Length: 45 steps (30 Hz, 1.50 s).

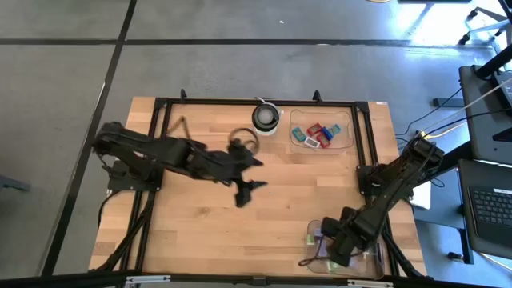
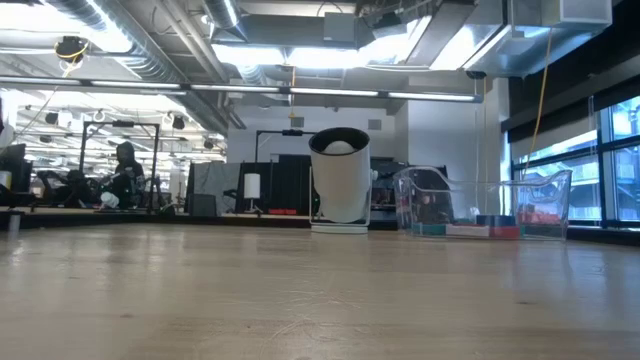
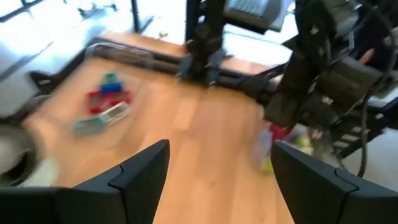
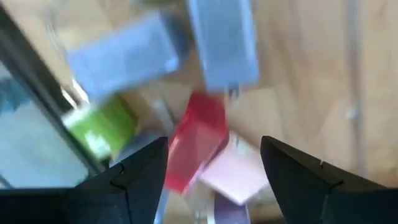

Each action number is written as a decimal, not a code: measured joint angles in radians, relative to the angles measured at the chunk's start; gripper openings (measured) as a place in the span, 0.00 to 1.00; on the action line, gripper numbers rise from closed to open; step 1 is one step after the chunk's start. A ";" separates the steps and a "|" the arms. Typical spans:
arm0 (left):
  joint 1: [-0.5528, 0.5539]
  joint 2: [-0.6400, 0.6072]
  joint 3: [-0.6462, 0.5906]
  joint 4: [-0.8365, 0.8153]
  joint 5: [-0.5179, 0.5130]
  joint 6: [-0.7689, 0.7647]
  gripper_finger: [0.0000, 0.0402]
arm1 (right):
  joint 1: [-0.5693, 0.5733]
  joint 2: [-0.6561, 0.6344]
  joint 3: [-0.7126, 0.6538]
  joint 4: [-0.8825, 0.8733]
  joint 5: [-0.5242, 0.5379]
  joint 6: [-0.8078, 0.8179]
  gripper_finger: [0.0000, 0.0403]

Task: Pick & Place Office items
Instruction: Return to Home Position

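The right gripper [image 4: 214, 165] hung with its jaws apart over small office items [image 4: 199, 146] in the near-right clear tray [image 1: 314, 234]. The left gripper [image 1: 250, 190], also spread, hovered mid-tabletop [image 1: 192, 224]. More items [image 1: 316, 134] lay in the far tray [image 1: 346, 120]; progress was unclear.

The left arm reaches inward, its pincer [image 1: 248, 190] spread wide, empty. The right arm folds downward, its pincer [image 4: 214, 171] likewise parted.
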State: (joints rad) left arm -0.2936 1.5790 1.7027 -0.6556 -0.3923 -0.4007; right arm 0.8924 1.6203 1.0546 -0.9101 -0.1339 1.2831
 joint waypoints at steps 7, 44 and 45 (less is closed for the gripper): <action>0.001 -0.190 0.000 -0.316 -0.106 -0.078 0.69 | -0.077 -0.001 0.000 0.006 0.087 -0.052 0.64; -0.170 -0.920 -0.674 -0.061 -0.346 -0.162 0.69 | -0.328 -0.103 0.000 0.188 0.095 -0.122 0.64; -0.170 -0.920 -0.674 -0.053 -0.345 -0.146 0.69 | -0.324 -0.128 0.000 0.189 0.104 -0.117 0.64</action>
State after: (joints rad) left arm -0.4641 0.6592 1.0283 -0.7083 -0.7374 -0.5464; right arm 0.5679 1.4924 1.0550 -0.7206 -0.0300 1.1665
